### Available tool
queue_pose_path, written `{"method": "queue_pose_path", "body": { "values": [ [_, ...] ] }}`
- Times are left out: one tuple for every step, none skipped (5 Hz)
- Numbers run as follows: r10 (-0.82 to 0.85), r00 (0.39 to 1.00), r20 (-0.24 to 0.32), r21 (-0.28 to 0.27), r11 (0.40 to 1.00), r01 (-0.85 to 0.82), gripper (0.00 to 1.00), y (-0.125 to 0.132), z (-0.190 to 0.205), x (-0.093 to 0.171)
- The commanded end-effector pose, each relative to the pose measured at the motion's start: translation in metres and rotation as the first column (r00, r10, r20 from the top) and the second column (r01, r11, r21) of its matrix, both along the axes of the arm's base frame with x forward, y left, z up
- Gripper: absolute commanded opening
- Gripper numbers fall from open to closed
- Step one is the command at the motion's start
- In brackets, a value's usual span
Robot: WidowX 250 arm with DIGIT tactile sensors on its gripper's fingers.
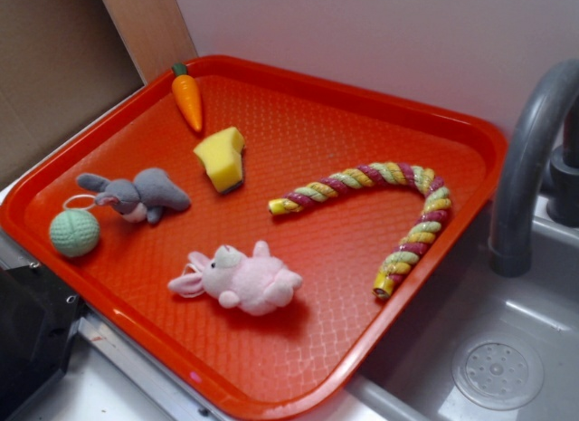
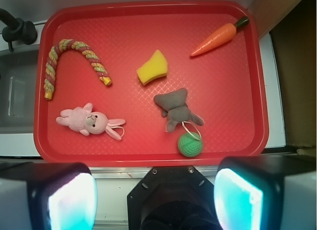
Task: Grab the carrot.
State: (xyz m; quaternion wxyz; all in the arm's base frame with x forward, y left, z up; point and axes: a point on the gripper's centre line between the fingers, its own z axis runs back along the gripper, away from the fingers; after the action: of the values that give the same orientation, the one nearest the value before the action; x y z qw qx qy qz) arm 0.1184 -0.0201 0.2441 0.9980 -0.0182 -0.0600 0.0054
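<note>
The orange carrot (image 1: 187,98) with a dark green stem cap lies at the far left corner of the red tray (image 1: 271,389). In the wrist view the carrot (image 2: 216,39) lies at the tray's (image 2: 148,156) upper right, tip pointing left. My gripper (image 2: 156,200) is open and empty, high above the tray's near edge and well away from the carrot. Its two fingers (image 2: 69,200) glow cyan at the bottom corners of the wrist view. The gripper does not show in the exterior view.
On the tray lie a yellow wedge (image 1: 222,158), a striped rope (image 1: 398,213), a grey plush rabbit (image 1: 140,195), a green ball (image 1: 74,233) and a pink plush rabbit (image 1: 240,278). A grey faucet (image 1: 529,149) and sink (image 1: 498,371) stand at the right.
</note>
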Motion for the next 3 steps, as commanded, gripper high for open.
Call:
{"method": "queue_pose_path", "body": {
  "values": [
    [0.000, 1.000, 0.000, 0.000, 1.000, 0.000, 1.00, 0.000, 0.000, 0.000],
    [0.138, 0.989, 0.058, 0.006, 0.990, -0.139, 1.00, 0.008, -0.010, 0.037],
    [0.327, 0.934, 0.145, 0.026, 0.942, -0.334, 1.00, 0.042, -0.023, 0.067]
  ]
}}
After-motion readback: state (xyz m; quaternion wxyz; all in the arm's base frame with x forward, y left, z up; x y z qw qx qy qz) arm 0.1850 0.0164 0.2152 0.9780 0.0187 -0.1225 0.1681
